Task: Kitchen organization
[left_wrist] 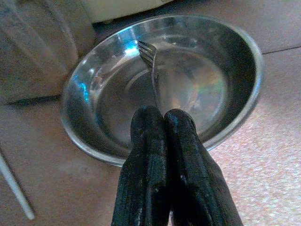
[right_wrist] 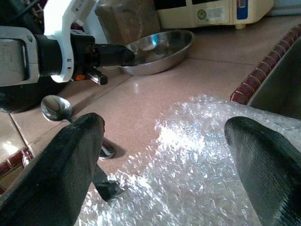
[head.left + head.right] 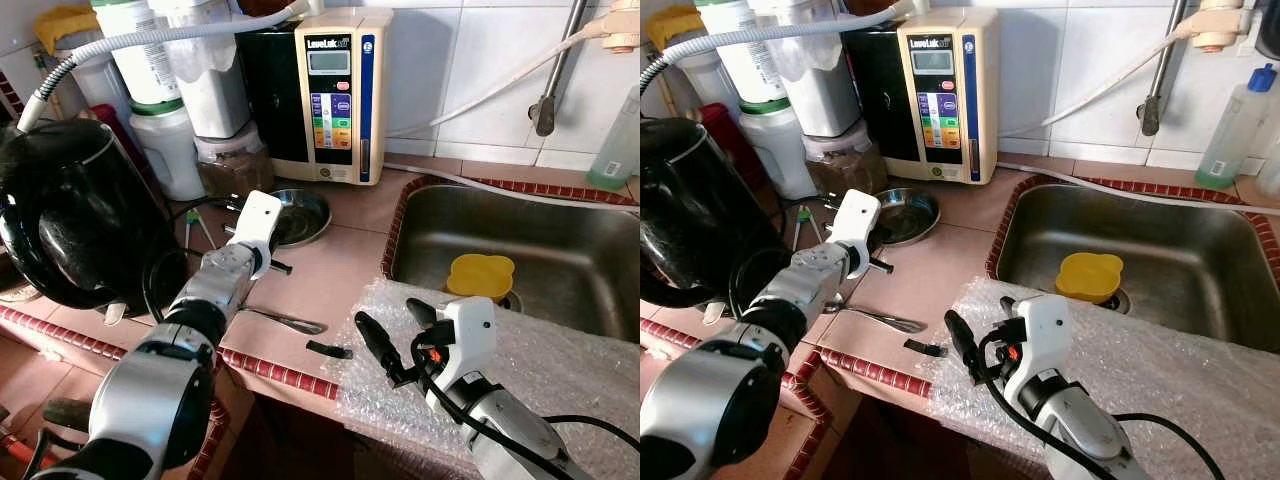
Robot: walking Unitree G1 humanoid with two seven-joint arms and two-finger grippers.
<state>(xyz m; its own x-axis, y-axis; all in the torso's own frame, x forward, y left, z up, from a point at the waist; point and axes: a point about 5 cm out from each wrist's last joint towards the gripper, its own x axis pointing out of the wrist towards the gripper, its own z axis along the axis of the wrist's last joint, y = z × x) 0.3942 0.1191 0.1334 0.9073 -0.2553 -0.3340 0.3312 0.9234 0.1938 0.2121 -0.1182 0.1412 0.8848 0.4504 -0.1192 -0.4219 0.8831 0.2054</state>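
Observation:
My left gripper [image 1: 163, 113] is shut on a metal fork [image 1: 149, 61], whose tines reach into the steel bowl [image 1: 225, 75]. That bowl [image 3: 305, 215] sits on the pink counter in front of the water ionizer [image 3: 340, 95]. Closer to the front, a spoon [image 3: 285, 320] lies flat on the counter, with a small black piece [image 3: 328, 349] beside it near the edge. My right gripper [image 3: 390, 315] is open with nothing between its fingers. It hovers low over the bubble wrap [image 3: 560, 360] at the counter's front, to the right of the spoon.
A large black kettle [image 3: 70, 210] stands at the left. White filter jars [image 3: 165, 80] line the back wall. The steel sink [image 3: 560, 240] at the right holds a yellow strainer [image 3: 481, 275]. A clear bottle [image 3: 1230, 125] stands behind the sink.

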